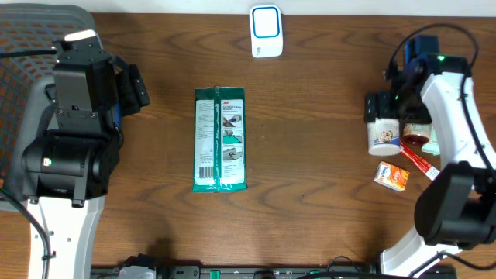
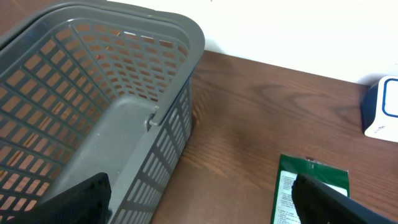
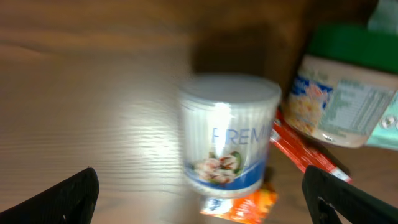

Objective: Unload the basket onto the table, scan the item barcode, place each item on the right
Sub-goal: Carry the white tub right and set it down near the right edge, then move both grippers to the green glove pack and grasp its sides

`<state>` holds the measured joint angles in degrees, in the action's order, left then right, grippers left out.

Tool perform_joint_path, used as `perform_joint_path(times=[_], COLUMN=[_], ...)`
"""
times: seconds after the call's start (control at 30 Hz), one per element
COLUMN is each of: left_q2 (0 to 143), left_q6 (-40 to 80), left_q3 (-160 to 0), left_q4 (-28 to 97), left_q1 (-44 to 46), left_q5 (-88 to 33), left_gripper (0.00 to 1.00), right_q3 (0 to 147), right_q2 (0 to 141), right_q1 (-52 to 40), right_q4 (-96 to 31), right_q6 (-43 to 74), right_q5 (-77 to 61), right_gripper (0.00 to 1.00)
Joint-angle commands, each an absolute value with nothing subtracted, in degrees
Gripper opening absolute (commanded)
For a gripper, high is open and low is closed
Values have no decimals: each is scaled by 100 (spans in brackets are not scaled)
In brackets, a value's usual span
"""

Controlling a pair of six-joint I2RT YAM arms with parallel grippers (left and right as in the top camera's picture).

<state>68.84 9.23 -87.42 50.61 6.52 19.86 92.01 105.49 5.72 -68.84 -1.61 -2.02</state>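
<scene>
The flat green packet [image 1: 221,139] lies barcode-up mid-worktop [image 1: 310,194], seemingly staged below the white-and-blue scanner [image 1: 266,31], while the left gripper [image 1: 137,86] hovers by the grey mesh basket [image 2: 158,149] and the right gripper [image 3: 199,196] over a white tub [image 3: 229,134], both with jaws wide and empty.

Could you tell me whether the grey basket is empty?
Empty as far as visible: the basket shows only bare floor and mesh walls.

The overhead view is evenly lit and sharp. The right wrist view is blurred, with pale glare on the worktop [image 3: 124,137].
</scene>
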Motion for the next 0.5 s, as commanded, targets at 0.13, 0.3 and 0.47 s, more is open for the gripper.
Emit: perform_joint_path(times=[0.13,0.3,0.47], left_q2=[6886,6884,6884], left_q6=[974,976,976], left_q3=[-8783,-8783,-8783], left_q4=[5057,4991,5013], left_q1=[639,639,639], left_q5=[2062,2021,2021], left_gripper=[92,92,92], right_q3=[9483,9277,8954], right_q2=[10147,10160,10160], right_q1=[545,270,-115], right_q4=[-6685,-6528,-6298], right_q6=[19,19,19], right_q5=[-3730,-3885,-3872], right_gripper=[99,99,99])
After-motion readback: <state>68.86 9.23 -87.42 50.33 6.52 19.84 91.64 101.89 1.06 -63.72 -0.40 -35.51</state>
